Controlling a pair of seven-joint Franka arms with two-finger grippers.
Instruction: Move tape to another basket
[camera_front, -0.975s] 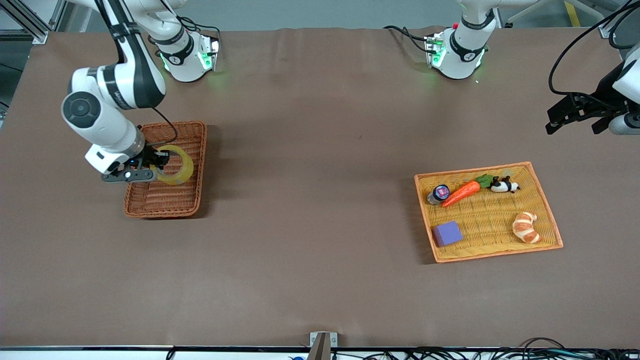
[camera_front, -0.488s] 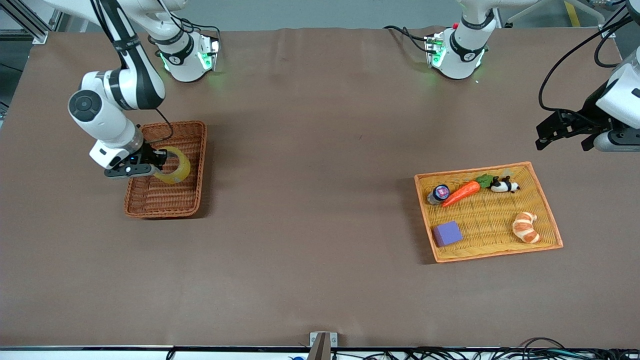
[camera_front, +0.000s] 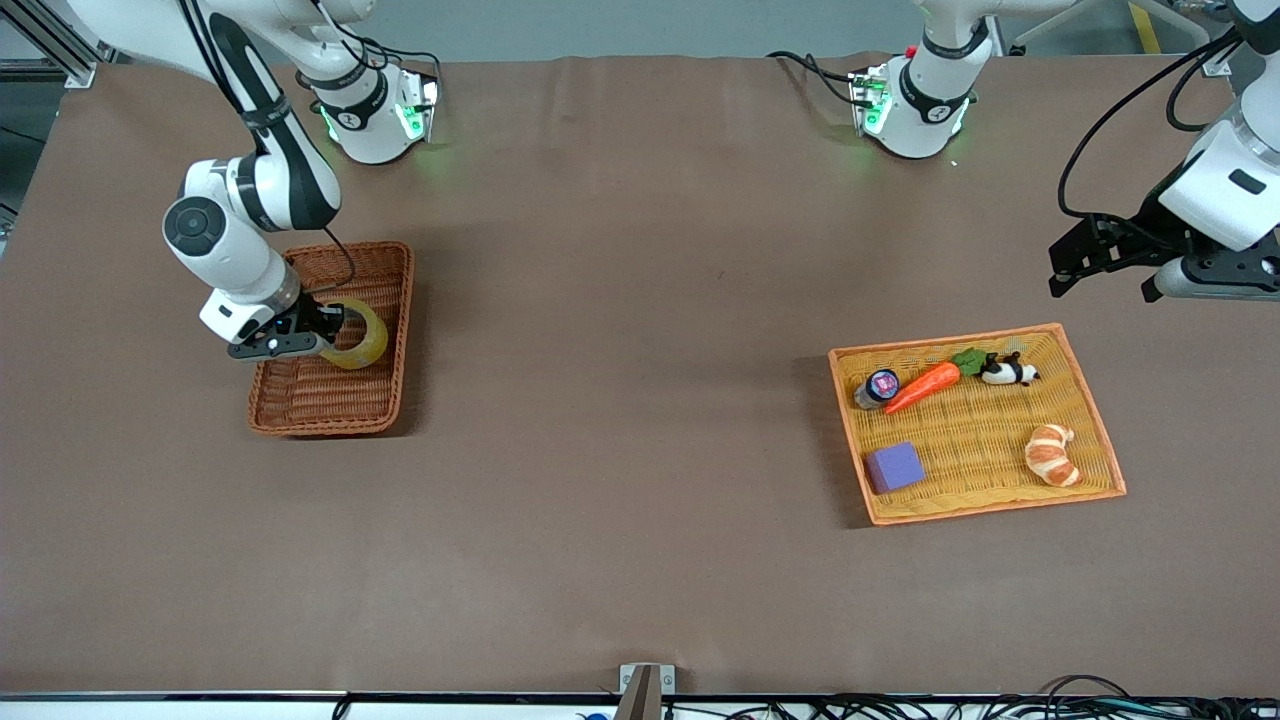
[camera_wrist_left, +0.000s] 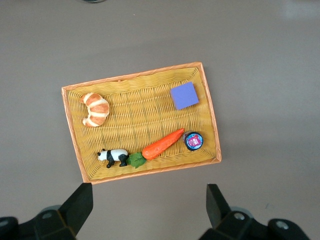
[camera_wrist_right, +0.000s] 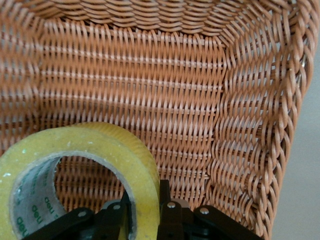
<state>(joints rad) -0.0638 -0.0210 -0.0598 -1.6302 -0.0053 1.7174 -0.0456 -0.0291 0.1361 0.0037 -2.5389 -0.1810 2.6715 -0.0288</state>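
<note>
The yellowish tape roll (camera_front: 358, 338) is held flat in my right gripper (camera_front: 325, 330), low inside the reddish-brown wicker basket (camera_front: 390, 300) at the right arm's end of the table. In the right wrist view the fingers pinch the tape's wall (camera_wrist_right: 135, 175), one inside the ring and one outside, with the basket's woven wall (camera_wrist_right: 150, 85) close ahead. My left gripper (camera_front: 1105, 262) is open and empty, up over bare table beside the yellow tray, toward the left arm's end.
A shallow yellow tray with an orange rim (camera_front: 1095, 420) holds a carrot (camera_front: 922, 386), a toy panda (camera_front: 1008, 371), a croissant (camera_front: 1052, 455), a purple block (camera_front: 894, 467) and a small round tin (camera_front: 880, 386). The left wrist view looks down on this tray (camera_wrist_left: 75, 130).
My right gripper has lowered the tape deeper into the wicker basket. My left arm has drifted a little toward the table's middle.
</note>
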